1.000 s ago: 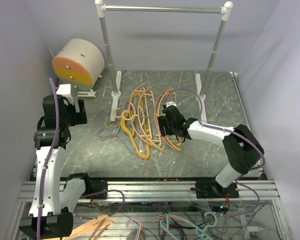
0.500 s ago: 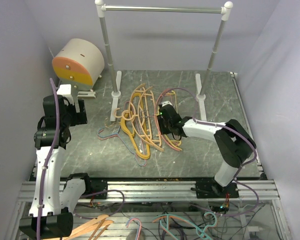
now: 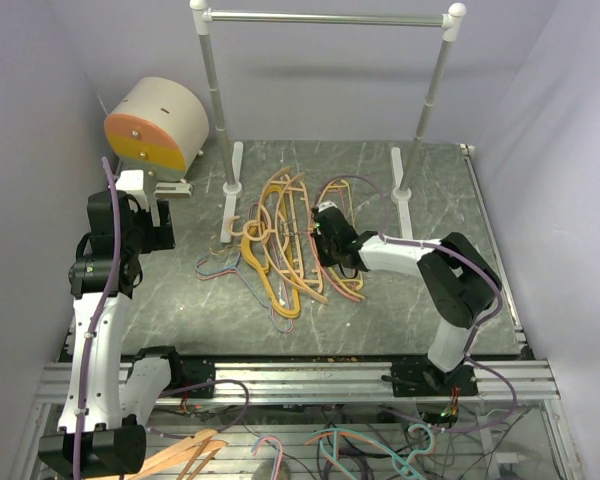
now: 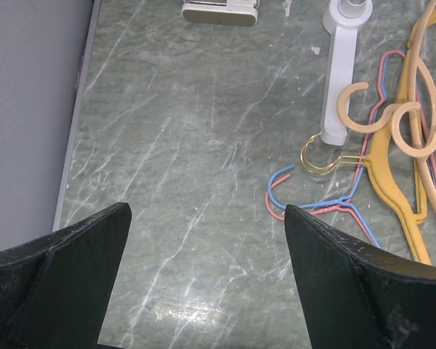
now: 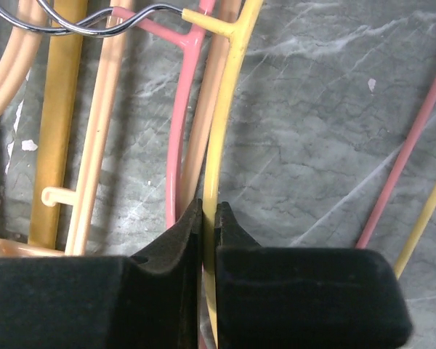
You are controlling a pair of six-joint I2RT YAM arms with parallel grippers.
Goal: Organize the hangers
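Observation:
Several hangers lie tangled on the grey marble table between the rail's feet. My right gripper is down in the pile's right side. In the right wrist view it is shut on the thin arm of a yellow hanger, with a pink hanger and a peach one just to its left. My left gripper hangs open over bare table, left of the thin blue and red wire hangers and a mustard hanger.
A white-and-metal clothes rail stands at the back, one white foot near the pile. A cream drum with an orange and yellow face sits at the back left. More hangers lie below the table's front edge.
My right gripper has slid a little left into the pile and closed on the yellow hanger's arm. The left arm has not moved.

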